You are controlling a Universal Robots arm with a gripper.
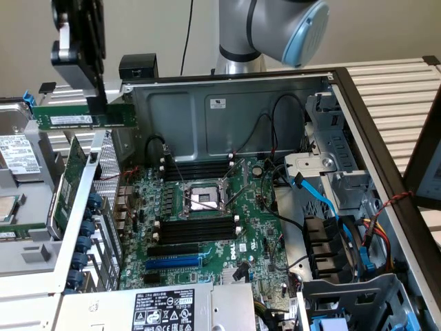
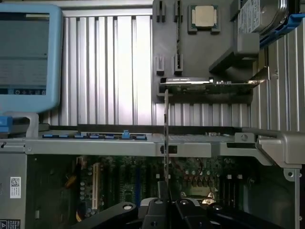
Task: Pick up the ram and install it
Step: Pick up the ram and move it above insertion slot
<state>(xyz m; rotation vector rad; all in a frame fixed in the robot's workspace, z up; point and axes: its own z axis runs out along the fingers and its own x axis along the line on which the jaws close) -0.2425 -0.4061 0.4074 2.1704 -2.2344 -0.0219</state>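
While the end effector [image 1: 98, 109] pinches the ram [image 1: 69, 118] by its upper edge, the stick hangs level in the air above the computer case [image 1: 227, 103] wall at the exterior view's left, well apart from the black memory slots [image 1: 196, 231] on the motherboard [image 1: 258, 234]. Pick-up looks done; seating it in a slot is left

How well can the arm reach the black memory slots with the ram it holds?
Probably yes: the case is open on top, the black memory slots look empty, and the tool holds the ram by the case's edge.
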